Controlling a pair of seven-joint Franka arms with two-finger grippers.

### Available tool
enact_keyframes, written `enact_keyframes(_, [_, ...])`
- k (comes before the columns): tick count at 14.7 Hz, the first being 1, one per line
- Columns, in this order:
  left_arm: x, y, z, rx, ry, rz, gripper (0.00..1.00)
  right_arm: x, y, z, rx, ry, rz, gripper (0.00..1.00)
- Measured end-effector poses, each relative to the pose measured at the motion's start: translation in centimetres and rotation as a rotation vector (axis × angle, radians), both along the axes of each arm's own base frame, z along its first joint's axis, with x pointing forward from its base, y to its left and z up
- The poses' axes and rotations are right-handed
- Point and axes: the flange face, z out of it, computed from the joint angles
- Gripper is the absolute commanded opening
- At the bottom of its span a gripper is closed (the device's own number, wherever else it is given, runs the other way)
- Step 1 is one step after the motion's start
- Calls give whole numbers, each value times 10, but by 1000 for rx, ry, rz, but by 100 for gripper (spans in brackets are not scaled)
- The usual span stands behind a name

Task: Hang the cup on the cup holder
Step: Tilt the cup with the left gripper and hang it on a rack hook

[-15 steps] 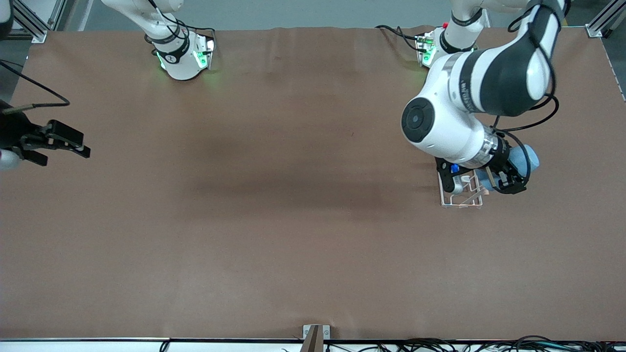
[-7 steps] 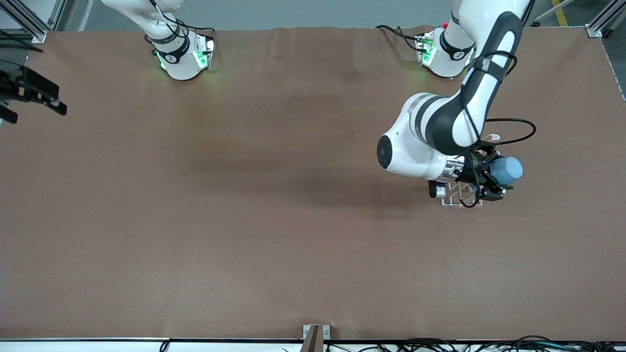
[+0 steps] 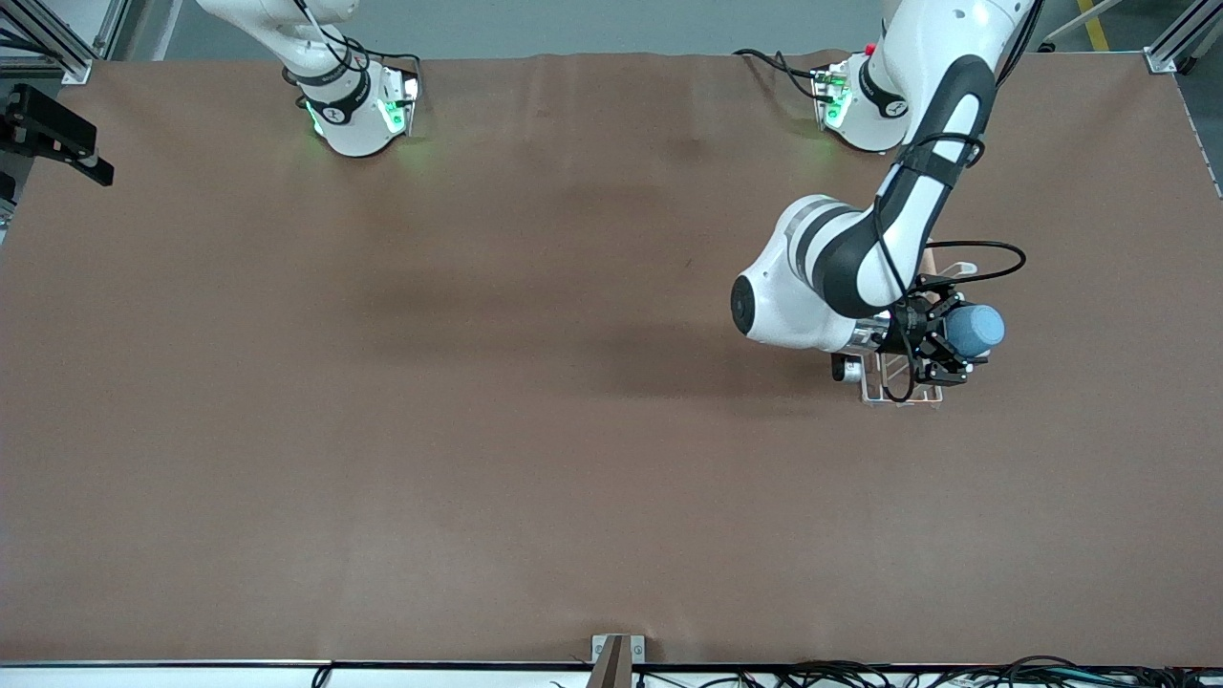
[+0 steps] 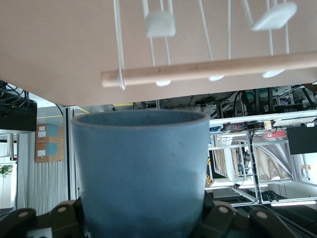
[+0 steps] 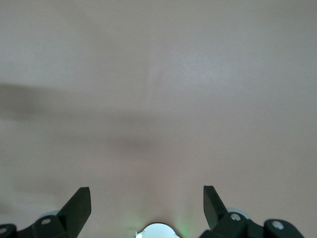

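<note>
The left gripper (image 3: pixel 941 336) is up in the air over the cup holder (image 3: pixel 898 392), toward the left arm's end of the table (image 3: pixel 535 449). Its fingers pinch the cup (image 3: pixel 975 330), a light-blue tumbler held on its side in the front view, so that its rounded end points toward the table's edge at the left arm's end. In the left wrist view the cup (image 4: pixel 140 171) fills the middle of the picture, gripped low on its body by the dark fingers (image 4: pixel 220 218), with its rim facing the holder.

The cup holder is a white wire rack that stands on the brown table, mostly hidden under the left arm's wrist in the front view; only its base frame nearest the front camera shows clearly. The left wrist view shows its light wooden rod (image 4: pixel 208 69) running across just past the cup's rim, with white wire prongs (image 4: pixel 160 24) and their looped tips around it. The cup is near the rod but apart from it, and no prong is inside the cup.

The right arm waits at its own end of the table, with the right gripper (image 3: pixel 57 139) at the table's edge. In the right wrist view its fingers (image 5: pixel 79 206) are spread wide over bare tabletop, holding nothing
</note>
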Motion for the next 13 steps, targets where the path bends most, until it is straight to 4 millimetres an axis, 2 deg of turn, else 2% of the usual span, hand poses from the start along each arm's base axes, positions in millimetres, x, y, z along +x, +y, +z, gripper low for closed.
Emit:
enact_keyframes(4, [-8, -11, -24, 17, -16, -5, 47, 3, -13, -15, -4, -23, -63, 100])
enact_keyframes(7, [-11, -11, -39, 29, -17, 2, 48, -4, -24, -27, -4, -30, -87, 100])
enact_keyframes(13, [-22, -10, -66, 55, -39, 13, 52, -6, -24, -28, -4, -44, -89, 100])
